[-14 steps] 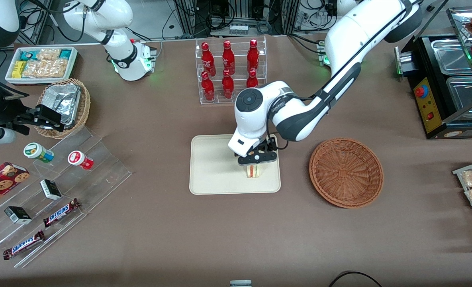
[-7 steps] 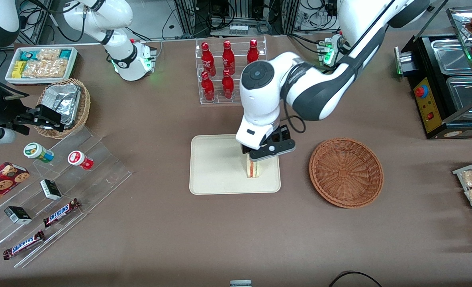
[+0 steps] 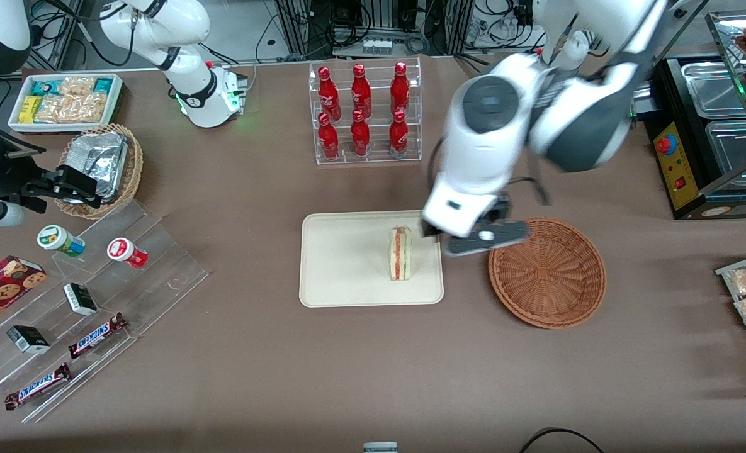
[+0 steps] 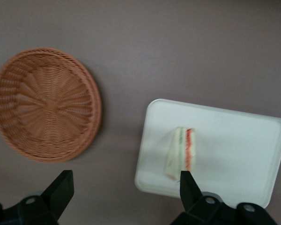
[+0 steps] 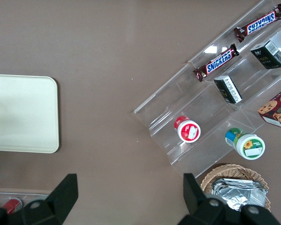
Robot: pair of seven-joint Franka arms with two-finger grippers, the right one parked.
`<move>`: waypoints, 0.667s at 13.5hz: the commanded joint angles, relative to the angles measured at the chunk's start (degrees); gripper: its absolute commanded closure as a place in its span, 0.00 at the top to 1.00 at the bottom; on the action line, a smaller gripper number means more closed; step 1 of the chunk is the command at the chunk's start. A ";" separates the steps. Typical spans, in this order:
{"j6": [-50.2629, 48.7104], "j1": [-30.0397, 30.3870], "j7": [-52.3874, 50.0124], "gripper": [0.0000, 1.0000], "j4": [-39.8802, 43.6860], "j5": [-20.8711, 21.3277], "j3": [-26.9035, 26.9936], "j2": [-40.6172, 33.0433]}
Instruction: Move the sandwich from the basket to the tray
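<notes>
The sandwich (image 3: 400, 253) stands on edge on the cream tray (image 3: 341, 258), at the tray's end nearest the basket, its red and green filling facing up. My left gripper (image 3: 476, 238) hangs high above the table, over the gap between the tray and the reddish-brown wicker basket (image 3: 547, 272), which holds nothing. In the left wrist view the gripper (image 4: 124, 187) is open with nothing between its black fingers (image 4: 61, 187). That view looks down on the sandwich (image 4: 180, 152), the tray (image 4: 239, 150) and the basket (image 4: 44, 103), all well below the fingers.
A clear rack of red bottles (image 3: 363, 113) stands farther from the camera than the tray. Toward the parked arm's end are a stepped acrylic stand with snacks (image 3: 89, 296), a foil-lined basket (image 3: 99, 167) and a white bin (image 3: 64, 100). A black machine (image 3: 706, 138) sits at the working arm's end.
The gripper was open over the sandwich on the tray; it has risen and swung toward the basket. The sandwich stays standing on the tray.
</notes>
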 commanded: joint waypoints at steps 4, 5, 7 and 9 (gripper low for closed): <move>-12.40 -0.17 20.35 1.00 -1.30 -7.54 11.24 -10.80; -13.72 -0.08 21.06 1.00 -1.38 -7.71 12.29 -11.50; -14.88 4.01 24.82 1.00 -5.05 -8.94 13.01 -15.00; -16.18 5.45 28.00 1.00 -8.14 -10.35 13.18 -19.05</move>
